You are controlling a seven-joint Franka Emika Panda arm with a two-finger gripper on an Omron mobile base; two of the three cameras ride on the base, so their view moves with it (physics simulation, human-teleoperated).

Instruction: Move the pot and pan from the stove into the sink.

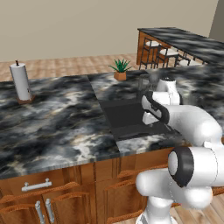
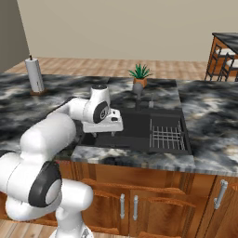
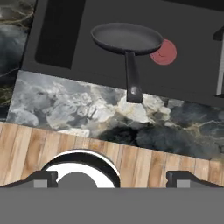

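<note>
Your surroundings, item by item. One sink point(image 2: 135, 128), a dark basin sunk in the marbled counter point(image 1: 57, 127). One wire rack point(image 2: 166, 135) lies in the sink's right part. One pan point(image 3: 127, 38) sits inside the basin, its long black handle point(image 3: 132, 76) pointing toward the counter's front edge, with its tip over the marbled rim. One red disc point(image 3: 165, 52) shows on the basin floor, just beside the pan and partly behind it. One faucet point(image 2: 138, 93) stands at the back rim of the sink. One potted plant point(image 2: 140, 74) sits just behind the faucet. One paper towel roll point(image 1: 20, 82) stands upright on the counter, well apart to the left. Stools point(image 1: 168, 54) stand at a second counter in the far corner; you cannot count them surely.

Your gripper point(image 3: 112, 177) hangs above the sink's front edge, claw spread wide and holding nothing, apart from the pan.
</note>
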